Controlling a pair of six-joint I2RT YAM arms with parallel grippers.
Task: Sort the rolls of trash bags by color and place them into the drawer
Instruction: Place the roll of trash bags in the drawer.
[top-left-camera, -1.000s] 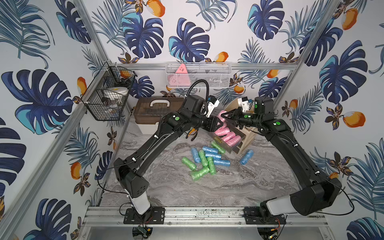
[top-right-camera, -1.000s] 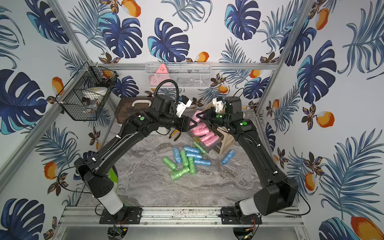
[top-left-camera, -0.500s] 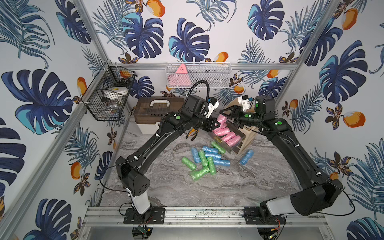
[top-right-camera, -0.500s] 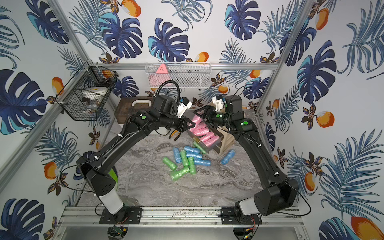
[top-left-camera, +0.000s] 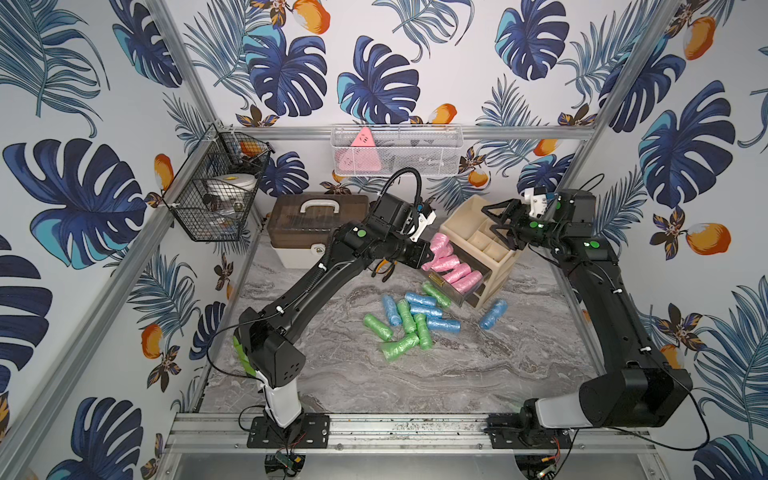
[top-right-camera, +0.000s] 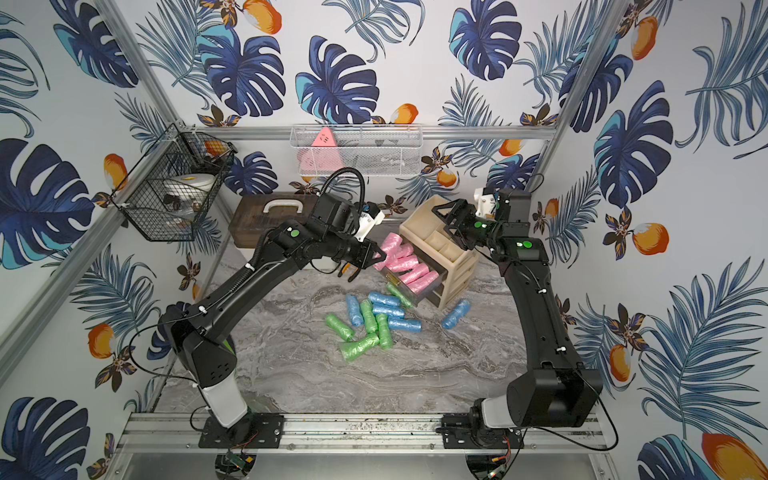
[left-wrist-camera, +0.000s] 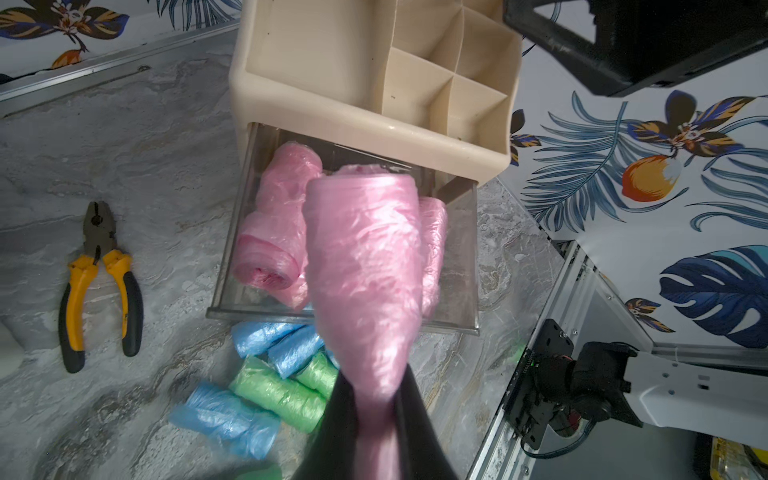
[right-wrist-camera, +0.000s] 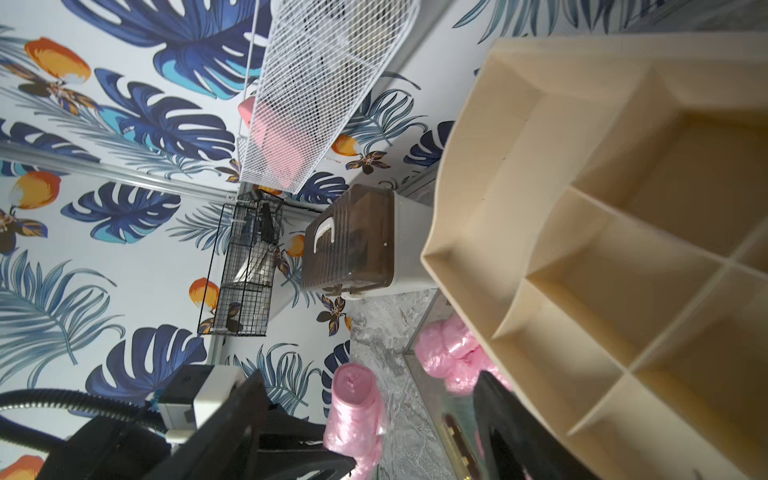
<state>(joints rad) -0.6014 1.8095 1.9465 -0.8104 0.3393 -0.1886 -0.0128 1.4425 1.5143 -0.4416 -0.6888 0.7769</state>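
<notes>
The left jaws are clamped on one end of a pink roll (left-wrist-camera: 365, 257). Its long axis runs straight out from them toward the beige organizer (top-left-camera: 461, 220), and its free end hangs over the open clear drawer (left-wrist-camera: 457, 291). The left arm (top-left-camera: 307, 286) stretches high above the counter (top-left-camera: 457, 374). The right jaws stand apart and empty above the organizer's top compartments, on the raised, bent right arm (top-left-camera: 615, 307). More pink rolls (top-left-camera: 457, 270) lie side by side in the drawer. Green and blue rolls (top-left-camera: 409, 320) lie scattered on the counter in front. Print on the arm base (left-wrist-camera: 525, 365) is too small to read.
</notes>
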